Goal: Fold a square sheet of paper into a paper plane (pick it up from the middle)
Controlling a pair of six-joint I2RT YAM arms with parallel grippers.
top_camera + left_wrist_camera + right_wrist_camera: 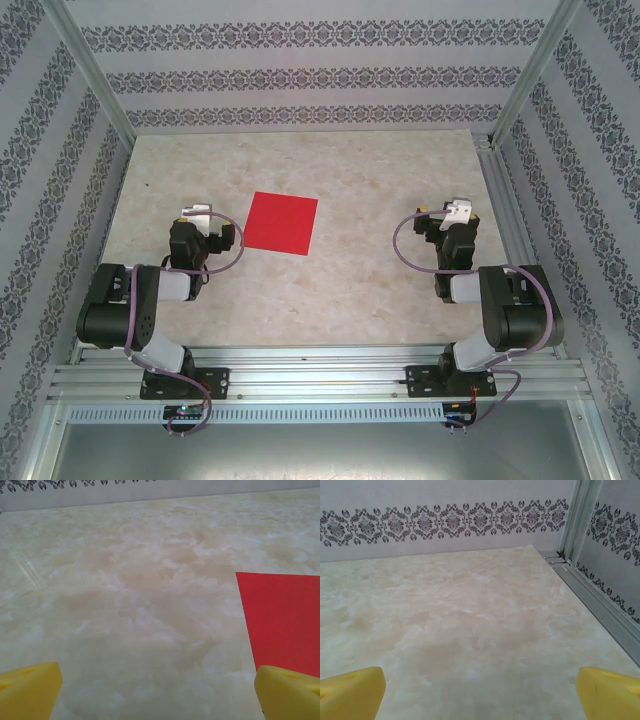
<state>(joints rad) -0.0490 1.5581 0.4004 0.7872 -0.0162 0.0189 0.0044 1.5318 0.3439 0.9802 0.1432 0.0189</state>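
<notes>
The thin bright red square sheet of paper (283, 223) looks matt and totally smooth. The cream marble-look desk (350, 300) is smooth with a soft sheen. The yellow fingers (31, 689) on the left end effector (160, 700) look like matt plastic. The silver rails (320, 378) along the near edge are ribbed bare metal, and the patterned walls (445, 520) look matt too.

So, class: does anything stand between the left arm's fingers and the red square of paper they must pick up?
Nothing visible does. The square sheet of paper lies flat just to the right of the open left fingers. Only bare table lies between them.
</notes>
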